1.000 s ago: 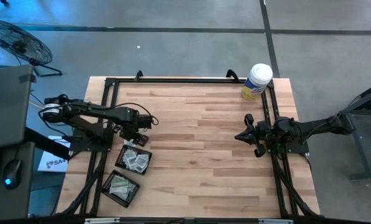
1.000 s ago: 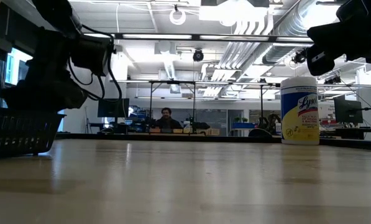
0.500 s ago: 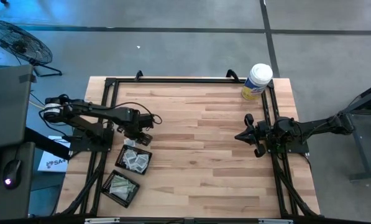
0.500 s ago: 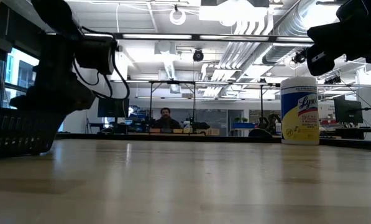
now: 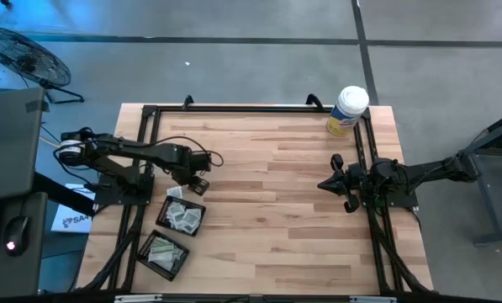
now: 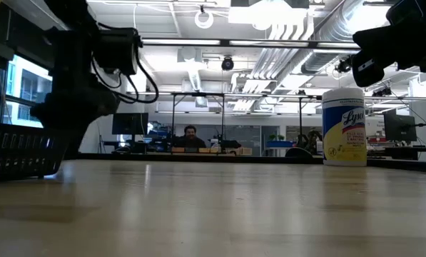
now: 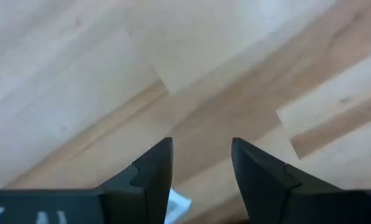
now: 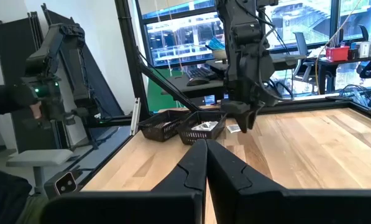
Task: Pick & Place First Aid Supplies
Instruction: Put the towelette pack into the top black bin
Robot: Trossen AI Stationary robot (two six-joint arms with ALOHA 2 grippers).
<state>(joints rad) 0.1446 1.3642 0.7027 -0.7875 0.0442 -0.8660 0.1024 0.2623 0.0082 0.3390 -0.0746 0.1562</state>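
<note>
Left gripper (image 5: 197, 179) is held to the side of a white packet (image 5: 176, 193) lying on the table (image 5: 276, 210) just beside the nearer mesh tray (image 5: 181, 216), fingers apart and empty. Pick-up is judged pending: descent and closure are required. Right gripper (image 5: 338, 183) is parked closed, well apart.
</note>
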